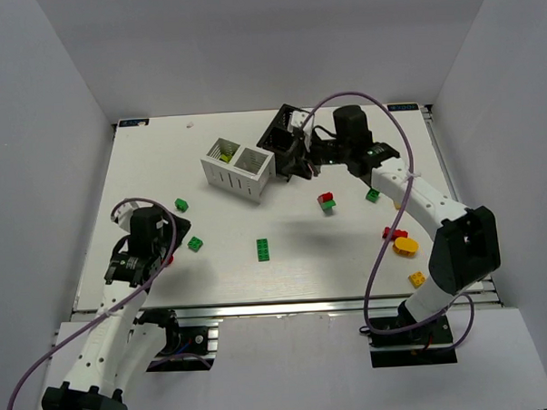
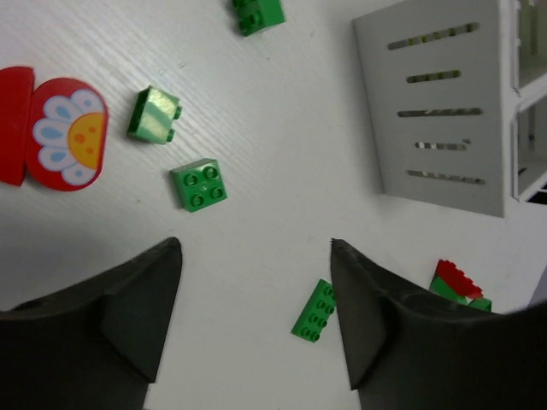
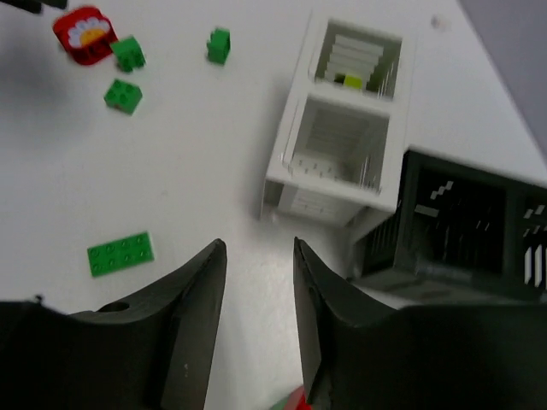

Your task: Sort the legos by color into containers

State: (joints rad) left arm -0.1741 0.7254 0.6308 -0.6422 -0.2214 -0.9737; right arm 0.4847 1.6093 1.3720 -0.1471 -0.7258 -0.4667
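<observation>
Legos lie scattered on the white table. In the left wrist view a green 2x2 brick [image 2: 198, 184] and a lime-sided green brick [image 2: 154, 115] lie ahead of my left gripper [image 2: 254, 248], which hangs open and empty. A long green brick [image 2: 314, 310] lies by its right finger. My right gripper [image 3: 259, 243] is open and empty, hovering in front of the white container [image 3: 342, 128] and the black container [image 3: 461, 226]. A lime lego [image 3: 350, 81] lies in the white container's far compartment. From above, the white container [image 1: 238, 167] and the black container [image 1: 284, 132] stand at the back centre.
A red flower-printed piece [image 2: 68, 132] lies near the left gripper. A red-and-green brick [image 1: 327, 201], a green brick [image 1: 372, 195], a red brick [image 1: 395, 233], an orange-yellow oval piece [image 1: 406, 245] and a yellow brick [image 1: 416, 278] lie on the right side. The long green brick [image 1: 264, 249] sits mid-table.
</observation>
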